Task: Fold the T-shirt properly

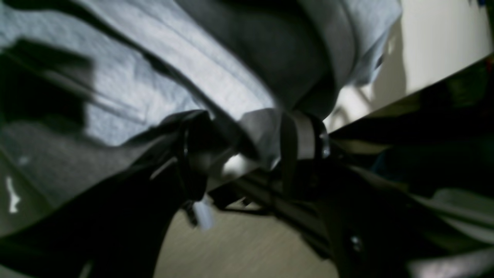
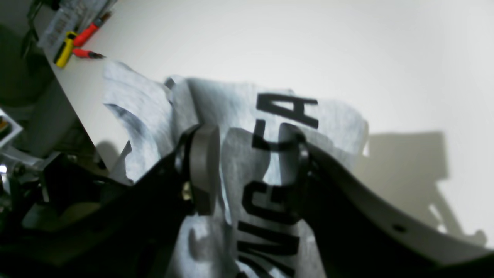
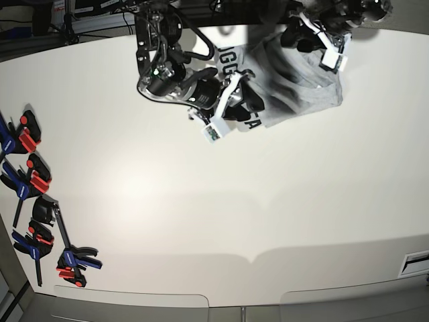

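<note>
1. Right gripper (image 2: 251, 154) straddles the lettered hem of the T-shirt (image 3: 295, 87); whether its jaws pinch the cloth, I cannot tell.
2. Left gripper (image 1: 251, 143) stands spread among grey folds, apparently let go.
3. T-shirt lies bunched at the base view's upper right, on the table (image 3: 201, 201), likely mid-fold.

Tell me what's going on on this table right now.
A two-armed robot is working on a grey T-shirt bunched up at the far edge of the white table. The right tool sits over the side with black lettering, jaws apart with cloth between them. The left tool is at the shirt's other side, with fabric beneath it. The shirt is still crumpled, not neatly folded. Clamps lie unused at one side.
</note>
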Robot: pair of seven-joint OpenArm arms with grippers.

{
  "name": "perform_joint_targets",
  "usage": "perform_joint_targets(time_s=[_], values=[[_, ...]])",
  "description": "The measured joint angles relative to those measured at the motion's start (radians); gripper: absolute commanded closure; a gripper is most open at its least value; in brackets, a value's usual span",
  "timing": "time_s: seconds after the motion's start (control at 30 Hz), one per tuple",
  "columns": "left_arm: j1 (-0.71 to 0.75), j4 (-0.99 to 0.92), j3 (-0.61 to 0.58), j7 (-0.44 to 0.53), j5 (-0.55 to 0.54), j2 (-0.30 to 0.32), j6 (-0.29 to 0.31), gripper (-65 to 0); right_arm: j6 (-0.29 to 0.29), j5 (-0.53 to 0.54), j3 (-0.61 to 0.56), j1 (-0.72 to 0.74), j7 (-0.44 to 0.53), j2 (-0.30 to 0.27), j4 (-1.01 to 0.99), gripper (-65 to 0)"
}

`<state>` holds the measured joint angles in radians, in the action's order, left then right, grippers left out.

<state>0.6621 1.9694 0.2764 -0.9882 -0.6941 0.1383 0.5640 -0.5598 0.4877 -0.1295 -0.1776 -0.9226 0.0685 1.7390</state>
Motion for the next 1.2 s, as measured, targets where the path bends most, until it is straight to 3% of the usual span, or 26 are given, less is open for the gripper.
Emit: perform_joint_targets(time_s=[0.1, 0.23, 0.37, 0.5, 0.8, 0.97, 1.07, 1.2], values=[[0.000, 0.000, 0.000, -0.003, 0.011, 0.000, -0.018, -25.8, 0.001, -0.004, 0.000, 0.000, 0.003, 0.001, -0.047, -23.6], [0.000, 0.000, 0.000, 0.001, -0.051, -0.003, -0.022, -19.0, 0.001, -0.002, 0.000, 0.000, 0.018, 0.000, -0.083, -23.6], [0.000, 0.000, -0.010, 0.012, -0.053, -0.058, -0.023, -14.6, 0.001, -0.002, 0.000, 0.003, 0.029, 0.001, -0.083, -23.6], [-0.003, 0.000, -0.027, 0.009, -0.049, -0.057, -0.022, 0.0, 0.001, 0.015, 0.000, 0.006, 0.029, 0.000, -0.083, -23.6], [-0.002, 0.036, -0.023, -0.048, 0.023, 0.015, -0.022, 0.0, 0.001, 0.017, 0.000, 0.006, 0.029, 0.001, -0.083, -23.6], [-0.002, 0.074, -0.022, -0.087, 0.041, 0.014, -0.022, 0.0, 0.001, 0.017, 0.000, 0.006, 0.029, 0.001, -0.083, -23.6], [0.000, 0.076, -0.022, -0.091, 0.045, 0.014, -0.062, 0.0, 0.001, 0.017, 0.000, 0.006, 0.029, 0.001, -0.083, -23.6], [0.000, 0.076, -0.022, -0.092, 0.128, 0.014, -0.067, 0.0, 0.001, 0.017, 0.000, 0.006, 0.029, 0.001, -0.083, -23.6]])
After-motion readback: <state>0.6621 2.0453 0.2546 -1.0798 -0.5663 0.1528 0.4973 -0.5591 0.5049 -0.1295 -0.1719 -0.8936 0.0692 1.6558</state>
